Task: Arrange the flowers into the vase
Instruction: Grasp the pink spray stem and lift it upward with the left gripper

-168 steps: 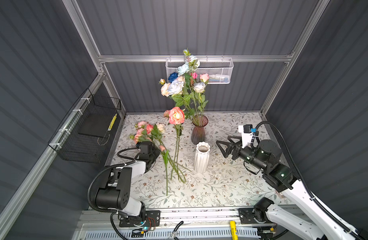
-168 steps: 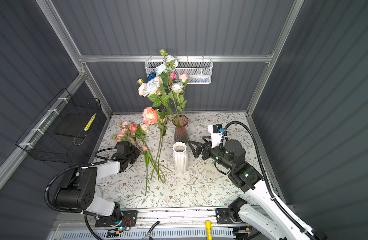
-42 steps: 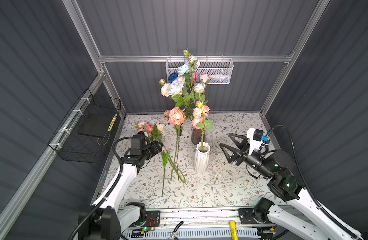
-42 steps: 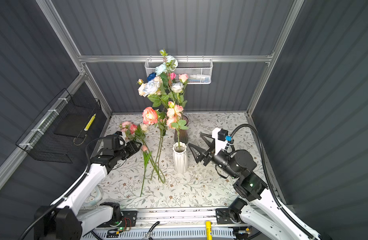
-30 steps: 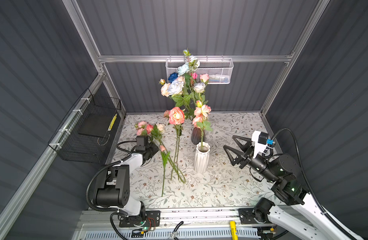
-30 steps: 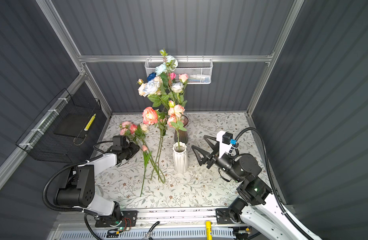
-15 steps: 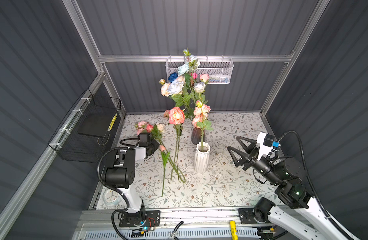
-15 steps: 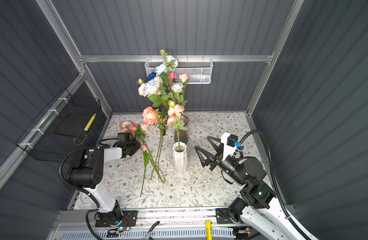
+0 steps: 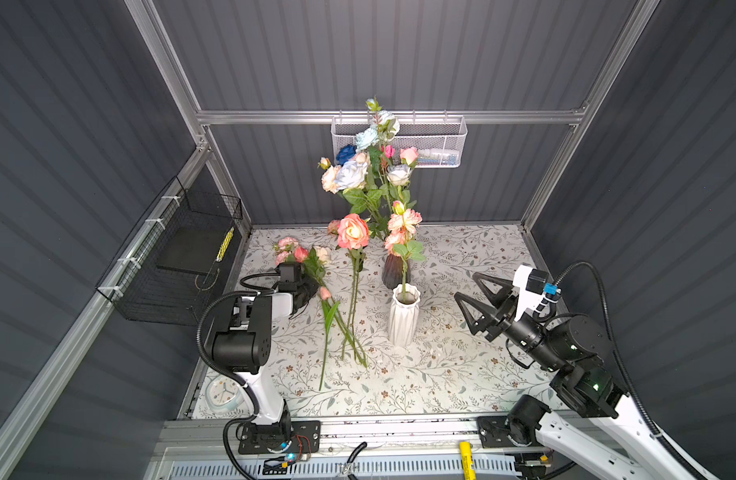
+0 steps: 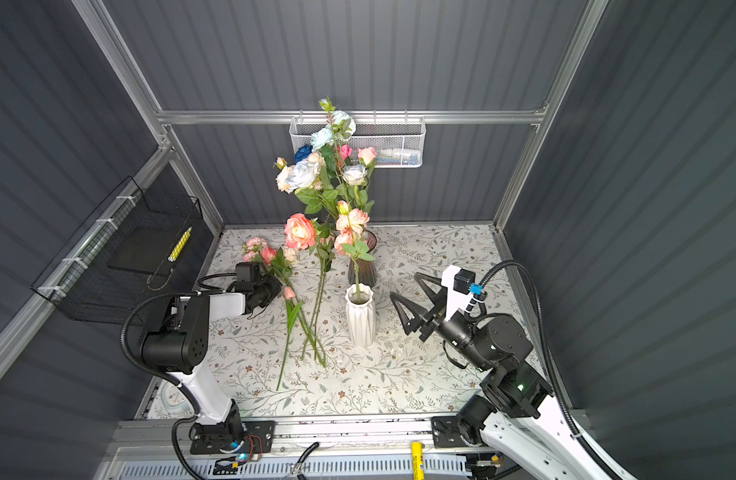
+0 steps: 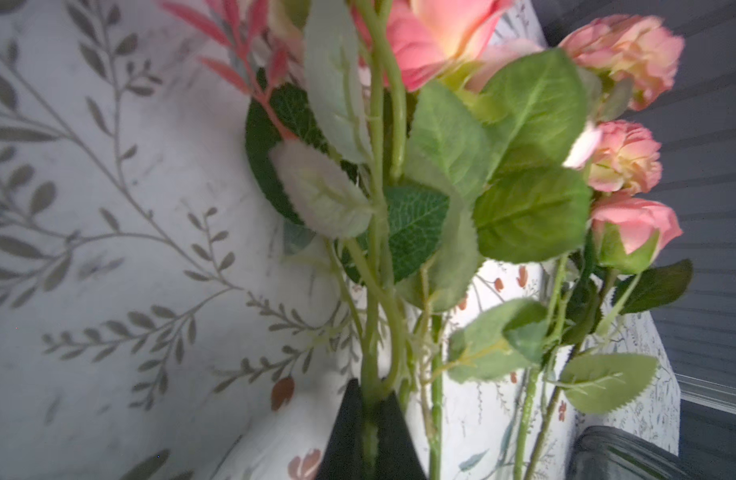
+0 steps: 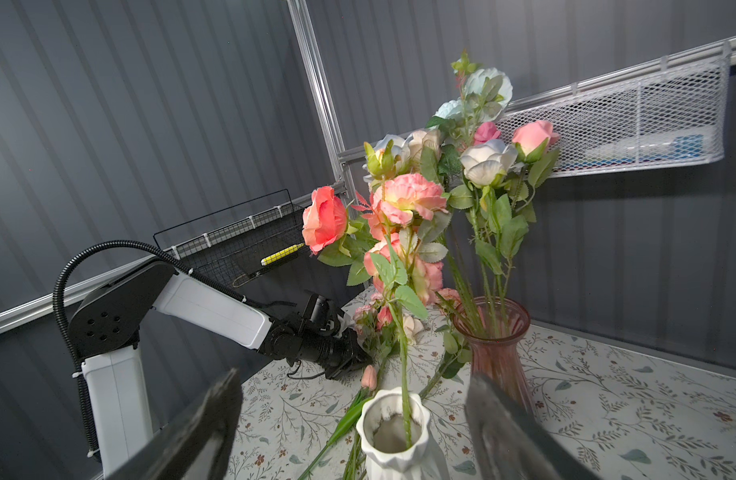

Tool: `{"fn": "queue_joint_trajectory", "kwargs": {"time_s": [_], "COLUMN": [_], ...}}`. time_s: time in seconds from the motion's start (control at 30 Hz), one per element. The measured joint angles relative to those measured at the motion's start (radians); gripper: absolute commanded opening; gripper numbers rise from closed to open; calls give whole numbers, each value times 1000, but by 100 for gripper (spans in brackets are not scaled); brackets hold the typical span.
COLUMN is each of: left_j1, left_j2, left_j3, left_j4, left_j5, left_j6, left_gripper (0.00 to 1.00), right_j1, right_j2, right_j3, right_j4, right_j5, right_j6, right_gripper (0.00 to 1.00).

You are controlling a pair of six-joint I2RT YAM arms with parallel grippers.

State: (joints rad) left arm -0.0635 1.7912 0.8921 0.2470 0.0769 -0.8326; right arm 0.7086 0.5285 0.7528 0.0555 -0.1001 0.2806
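Note:
A white ribbed vase [image 9: 403,318] [image 10: 360,316] [image 12: 395,432] stands mid-table with one pink-peach flower [image 9: 403,222] upright in it. Behind it a dark red glass vase [image 9: 393,270] [image 12: 497,353] holds a tall bunch of cream, pale blue, dark blue and pink flowers [image 9: 366,170]. More pink flowers [image 9: 299,253] [image 11: 623,153] lie on the table at the left. A large peach rose [image 9: 353,230] leans up from there. My left gripper [image 9: 314,286] [image 10: 277,286] [image 11: 368,432] is low on the table, shut on a green stem of the lying bunch. My right gripper [image 9: 468,297] [image 10: 405,299] [image 12: 353,386] hangs open to the right of the white vase.
On the back wall hangs a white mesh basket [image 9: 399,141]. A black wire basket [image 9: 179,266] with a yellow pen is fixed to the left wall. A small round clock [image 9: 223,397] lies at the table's front left corner.
My left gripper has shut on a stem of the lying bunch. My right arm has drawn back to the right, away from the white vase, still open. Earlier the white vase was empty.

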Motion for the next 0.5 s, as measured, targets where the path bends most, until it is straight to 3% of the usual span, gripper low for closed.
{"fn": "queue_joint_trajectory", "kwargs": {"time_s": [0.3, 0.5], "left_j1": [-2, -58], "left_j2": [-253, -414], "left_j3": [10, 45], "left_j4": [-8, -36], "left_j5": [-94, -206], "left_j6": [133, 281], "left_gripper": [0, 0], "right_j1": [0, 0], "right_j2": [-8, -6], "right_j3": [0, 0], "right_j4": [0, 3], "right_j5": [0, 0], "right_j6": [0, 1], "right_gripper": [86, 86]}}
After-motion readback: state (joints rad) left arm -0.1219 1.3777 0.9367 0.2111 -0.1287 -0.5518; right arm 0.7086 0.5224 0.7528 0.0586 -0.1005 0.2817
